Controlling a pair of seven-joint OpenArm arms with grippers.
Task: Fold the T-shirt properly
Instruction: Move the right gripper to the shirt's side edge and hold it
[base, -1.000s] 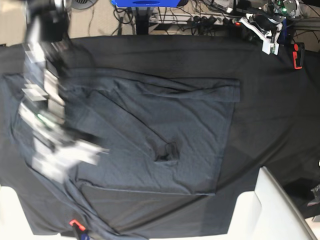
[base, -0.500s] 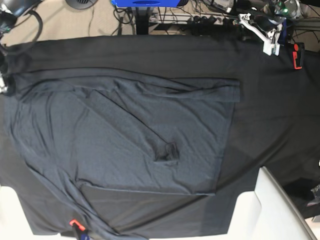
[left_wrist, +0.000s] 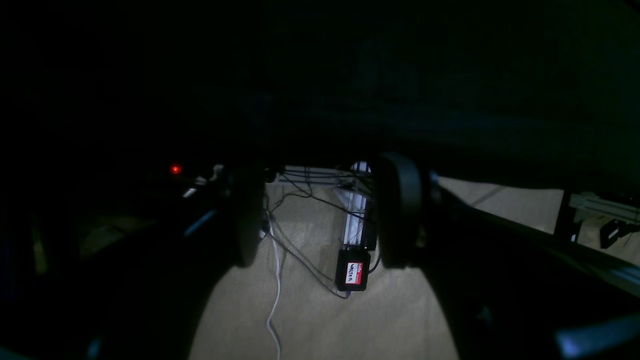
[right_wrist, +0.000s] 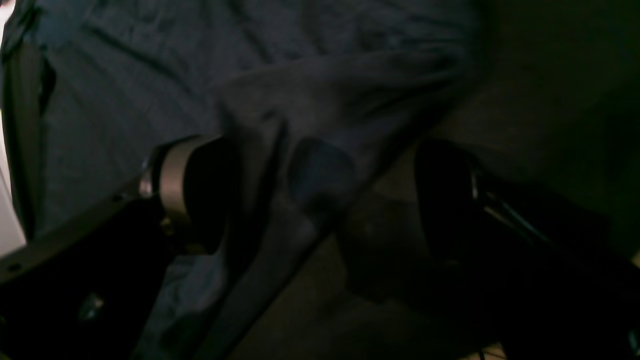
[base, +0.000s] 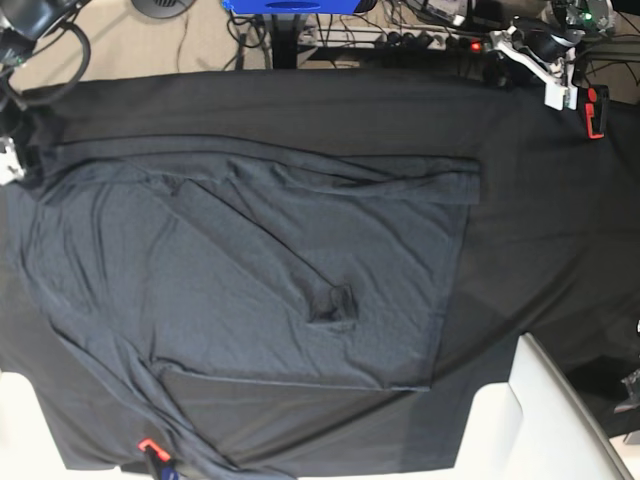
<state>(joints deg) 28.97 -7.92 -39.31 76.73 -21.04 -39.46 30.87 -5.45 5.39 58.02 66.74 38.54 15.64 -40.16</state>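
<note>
The slate-grey T-shirt (base: 250, 270) lies spread on the black tablecloth (base: 540, 220), its far edge folded over in a long band and a small crumple near the middle. My right gripper (right_wrist: 320, 195) hovers low over the shirt's far-left corner, jaws open wide, with a ridge of shirt fabric (right_wrist: 320, 170) lying between the fingers (right_wrist: 200, 190). In the base view only a white part of it (base: 8, 160) shows at the left edge. My left gripper (left_wrist: 320, 212) is open and empty beyond the table's far right edge (base: 555, 80), with floor, cables, a metal rail and a black labelled box visible between its pads (left_wrist: 397, 210).
A red-and-black clamp (base: 596, 110) sits at the far right table edge and another (base: 150, 450) at the near left. A white panel (base: 560, 420) stands at the near right. Cables and a black labelled box (left_wrist: 352, 270) lie on the floor behind.
My right arm has swung off the shirt's left side to the far-left corner. The left gripper has opened and shifted slightly right along the far edge. The shirt lies unchanged.
</note>
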